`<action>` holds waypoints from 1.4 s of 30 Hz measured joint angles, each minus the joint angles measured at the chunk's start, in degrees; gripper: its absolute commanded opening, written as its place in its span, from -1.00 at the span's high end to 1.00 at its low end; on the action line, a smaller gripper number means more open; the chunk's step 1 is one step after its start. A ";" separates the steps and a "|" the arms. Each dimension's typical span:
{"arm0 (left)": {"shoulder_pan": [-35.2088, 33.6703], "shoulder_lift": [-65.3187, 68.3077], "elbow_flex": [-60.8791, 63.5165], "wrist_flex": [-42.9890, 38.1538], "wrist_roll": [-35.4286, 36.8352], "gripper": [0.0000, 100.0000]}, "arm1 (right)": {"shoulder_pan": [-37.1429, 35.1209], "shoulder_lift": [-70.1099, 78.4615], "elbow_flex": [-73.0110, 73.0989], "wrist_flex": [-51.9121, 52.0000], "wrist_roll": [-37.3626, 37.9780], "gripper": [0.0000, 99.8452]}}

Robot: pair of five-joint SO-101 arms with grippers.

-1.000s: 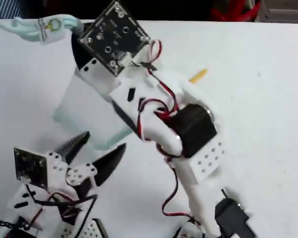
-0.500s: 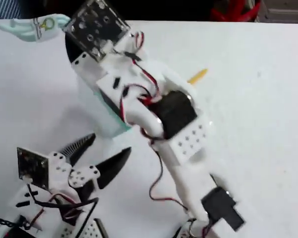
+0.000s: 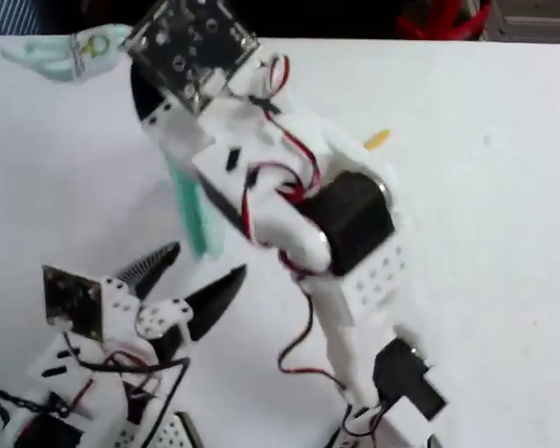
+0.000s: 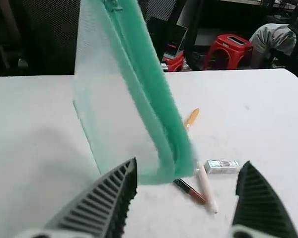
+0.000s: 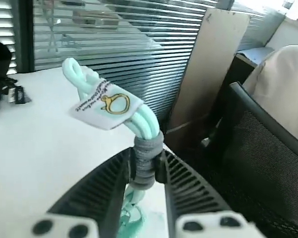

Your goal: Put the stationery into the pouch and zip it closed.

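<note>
The teal mesh pouch [image 3: 192, 211] hangs on edge above the table, zipper side [image 4: 154, 106] turned toward my left wrist camera. My right gripper [image 5: 146, 161] is shut on the grey collar of the pouch's pale teal strap [image 5: 107, 101], whose tagged loop [image 3: 75, 49] shows at the far left of the table. My left gripper [image 4: 184, 198] stands open just in front of the pouch's lower corner; its dark fingers [image 3: 210, 301] are near the table's front left. Beyond the pouch lie an orange pen [image 4: 191, 118], a red and black pen [image 4: 188, 191], a pale pen [image 4: 206, 186] and an eraser [image 4: 222, 166].
The right arm [image 3: 336, 224] crosses the middle of the white table [image 3: 485, 187] and covers most of the stationery from above; the orange pen's tip [image 3: 378, 140] peeks out beside it. Red stools and chairs stand beyond the far edge.
The right arm has raised the pouch from lying flat to hanging on edge and shifted back a little. The left gripper has edged slightly to the right and stays open.
</note>
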 measured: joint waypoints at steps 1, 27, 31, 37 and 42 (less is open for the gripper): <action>-0.97 0.00 0.79 -0.97 0.00 0.37 | -0.70 0.00 -1.58 1.76 0.09 0.96; -8.62 0.00 -1.49 0.88 -8.62 0.95 | 8.18 2.29 -6.51 20.84 -3.96 0.96; -8.70 0.09 -1.05 0.88 -8.62 0.95 | 8.88 2.64 -1.58 20.84 -3.96 0.96; -8.70 0.00 6.42 -6.59 -10.37 0.96 | 6.51 2.20 -0.18 20.84 -3.96 0.96; -7.82 -0.09 8.44 -9.76 -10.81 0.96 | 5.63 -0.09 -0.09 20.84 -3.87 0.96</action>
